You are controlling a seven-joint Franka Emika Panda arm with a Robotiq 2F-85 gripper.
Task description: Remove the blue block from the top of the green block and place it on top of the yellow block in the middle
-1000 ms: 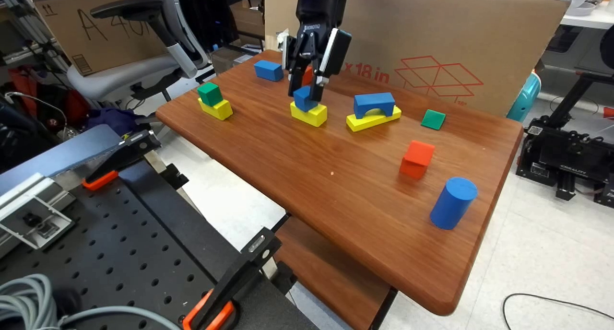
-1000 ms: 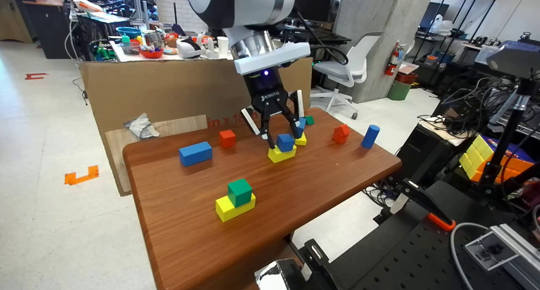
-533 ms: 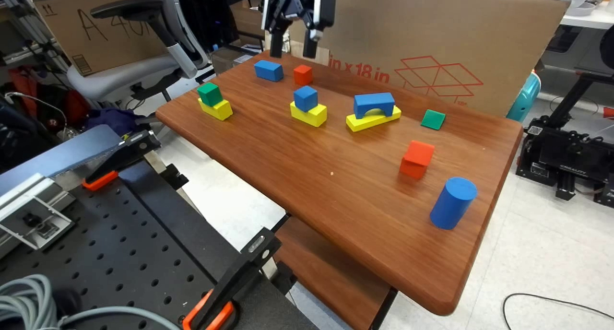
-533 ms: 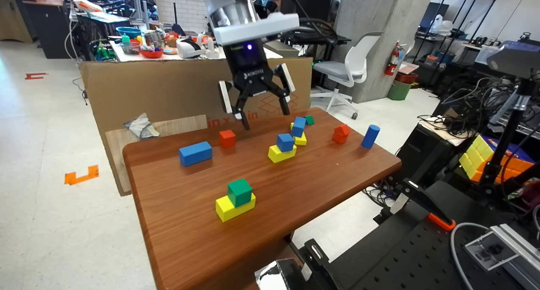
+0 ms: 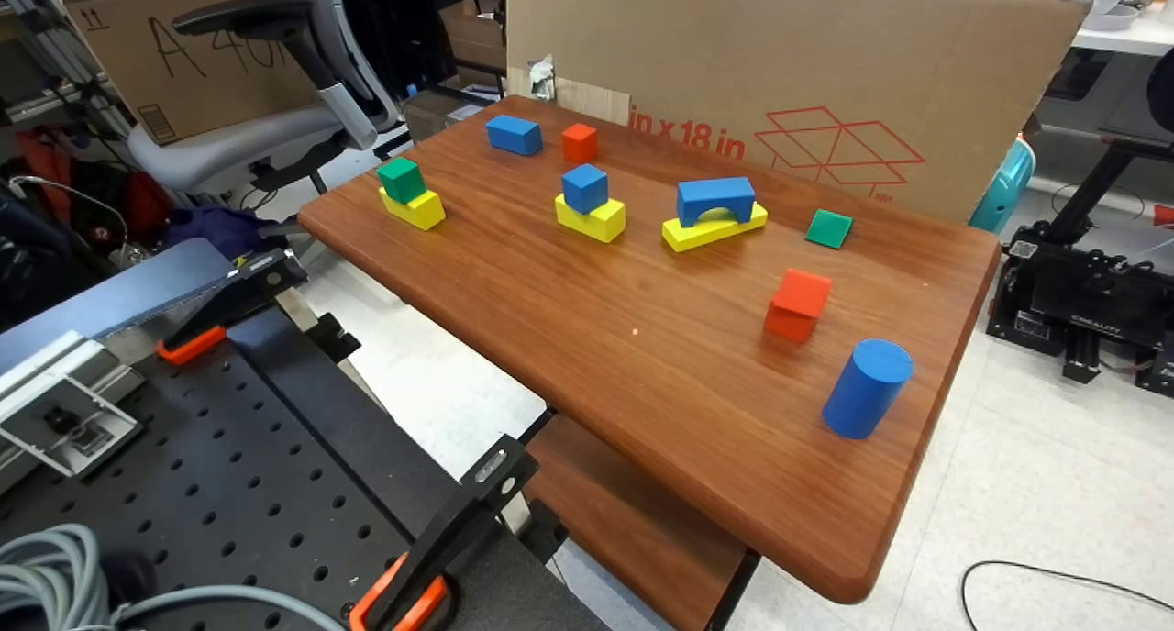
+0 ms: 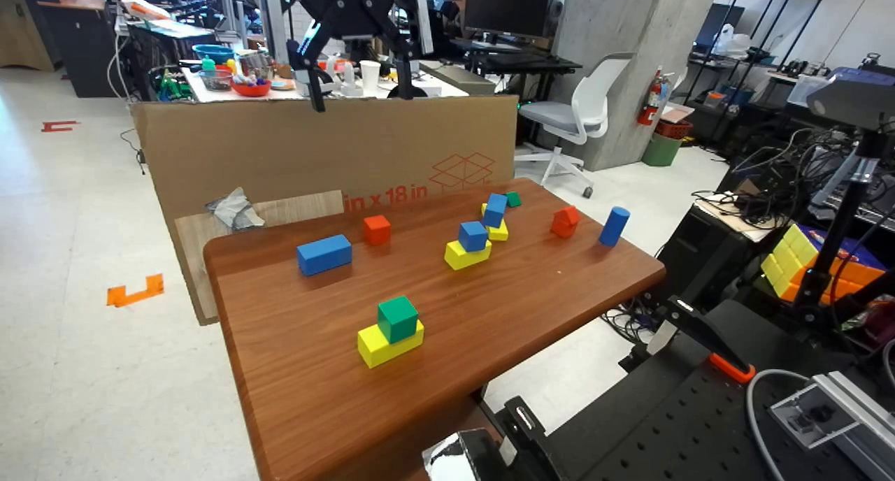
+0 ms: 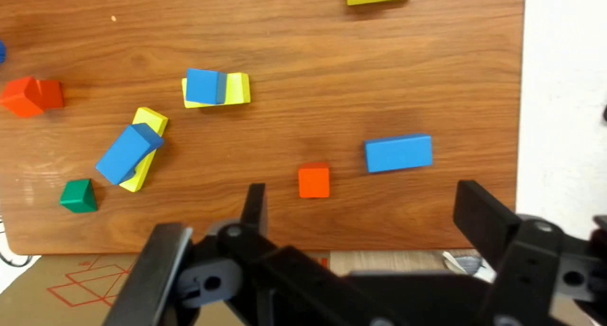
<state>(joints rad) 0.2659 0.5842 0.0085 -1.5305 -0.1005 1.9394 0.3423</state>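
Note:
The blue block (image 5: 584,188) rests flat on the yellow block (image 5: 592,223) in the middle of the table, seen in both exterior views. From above, in the wrist view, the blue block (image 7: 204,86) leaves one end of the yellow block (image 7: 238,89) bare. A green cube (image 6: 397,318) sits on another yellow brick, and a small green wedge (image 7: 78,196) lies apart; which is the green block I cannot tell. High above the table's back edge hangs my gripper (image 6: 361,98), jaws wide apart with nothing between them.
A blue arch (image 5: 715,197) stands on a thin yellow bar. Around lie a red cube (image 6: 377,230), a long blue brick (image 6: 324,255), red pieces (image 5: 797,305) and a blue cylinder (image 5: 868,388). A cardboard wall (image 6: 314,138) borders the back edge.
My gripper was down at the blue block a second ago. It has opened wider, risen and backed away, leaving one exterior view. The blue block stayed on the yellow block.

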